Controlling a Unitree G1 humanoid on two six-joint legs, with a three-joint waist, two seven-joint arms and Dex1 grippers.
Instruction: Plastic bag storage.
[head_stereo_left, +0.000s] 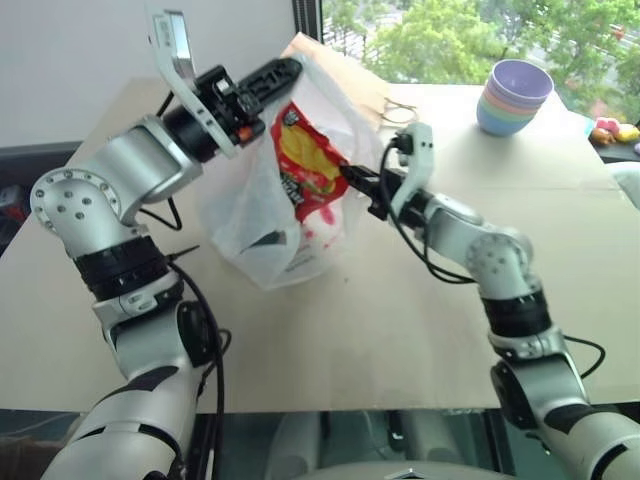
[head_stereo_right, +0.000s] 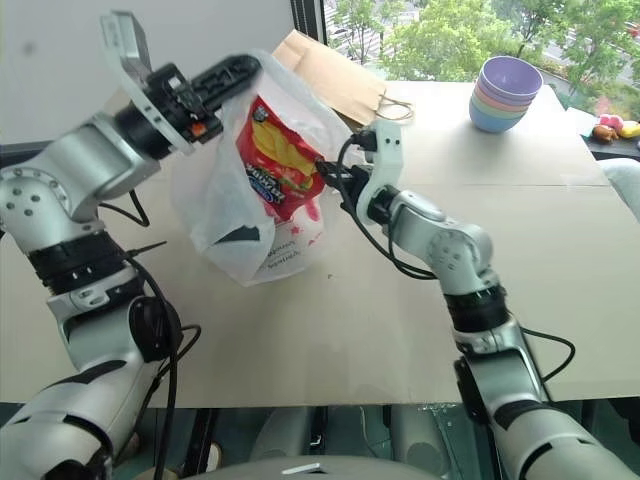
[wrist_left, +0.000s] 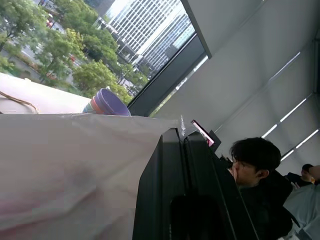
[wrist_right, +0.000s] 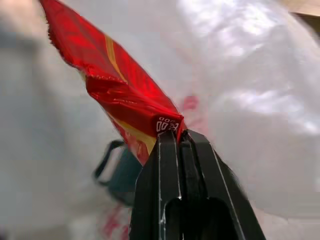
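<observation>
On the left, the left gripper (head_stereo_left: 283, 73) is raised above the surface (head_stereo_left: 330, 330), its fingers clenched on the top edge of the plastic bag (head_stereo_left: 255, 215). The bag hangs from this grip, and its bottom seems to rest on the surface near the middle. The step in hand looks like loading: one arm holds the bag up while the other brings an item to it.

In the middle, the red snack packet (head_stereo_left: 305, 160) is in the open mouth of the bag. The right gripper (head_stereo_left: 356, 181) has its fingers pinched on one corner of the packet, as the right wrist view shows clearly. The next move probably calls for releasing the packet inside, which needs the mouth to stay open.

The mouth of the bag is open between the two grippers. A dark shape shows through the plastic low down; what it is cannot be told. Behind, the brown paper bag (head_stereo_left: 345, 75) is partly covered, and on the right stands a stack of cups (head_stereo_left: 512, 98).
</observation>
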